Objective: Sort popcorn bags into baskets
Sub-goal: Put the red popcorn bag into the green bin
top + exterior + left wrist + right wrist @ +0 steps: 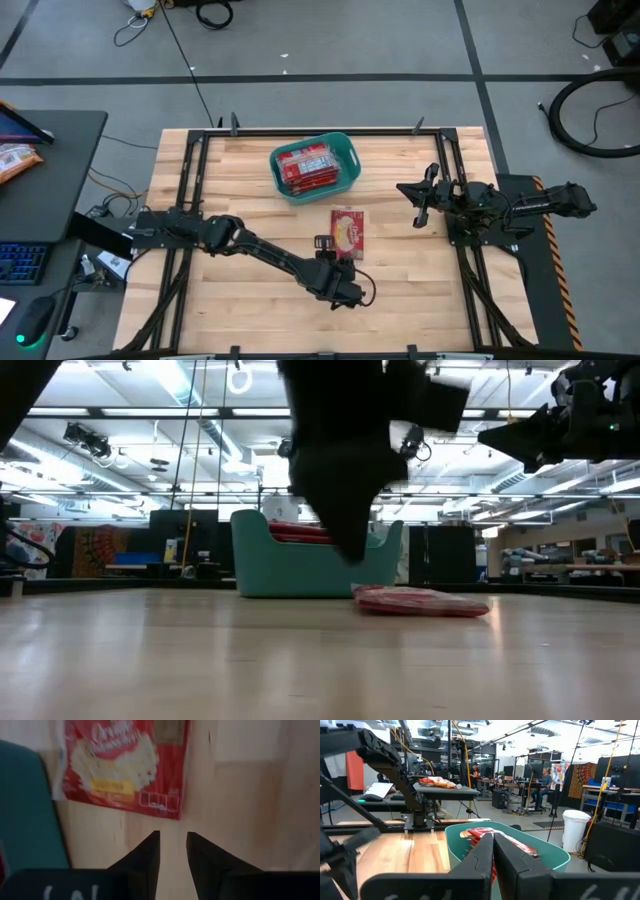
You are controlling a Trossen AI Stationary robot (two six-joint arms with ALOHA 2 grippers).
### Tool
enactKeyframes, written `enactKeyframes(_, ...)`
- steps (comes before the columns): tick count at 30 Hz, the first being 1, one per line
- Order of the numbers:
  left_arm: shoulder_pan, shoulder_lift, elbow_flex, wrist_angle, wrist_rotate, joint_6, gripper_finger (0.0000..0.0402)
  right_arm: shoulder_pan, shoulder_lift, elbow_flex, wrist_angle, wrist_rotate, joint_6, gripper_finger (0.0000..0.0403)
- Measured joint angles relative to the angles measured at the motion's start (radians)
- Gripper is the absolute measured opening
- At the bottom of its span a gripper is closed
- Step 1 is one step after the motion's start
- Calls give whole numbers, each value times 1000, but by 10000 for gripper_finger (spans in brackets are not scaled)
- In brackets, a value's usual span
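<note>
One red popcorn bag lies flat on the wooden table with its picture side up, just near of the teal basket. It also shows in the low view and the left wrist view. The basket holds several red packets. My left gripper hangs over the table at the bag's left edge, fingers pointing toward it. It is open by a narrow gap and touches nothing. My right gripper is shut and waits raised at the table's right, facing the basket.
A black frame runs around the table. Bare wood lies left of the bag and along the near edge. A dark desk with a snack bag stands off the table's left side. Cables lie on the floor beyond the far edge.
</note>
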Motion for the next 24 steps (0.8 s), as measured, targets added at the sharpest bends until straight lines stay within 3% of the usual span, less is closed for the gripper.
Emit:
enactKeyframes(15,-4,0,-23,82,0,56,175,0,0,0,0,0,0,20)
enactKeyframes(24,-18,0,-23,118,0,76,188,0,0,0,0,0,0,20)
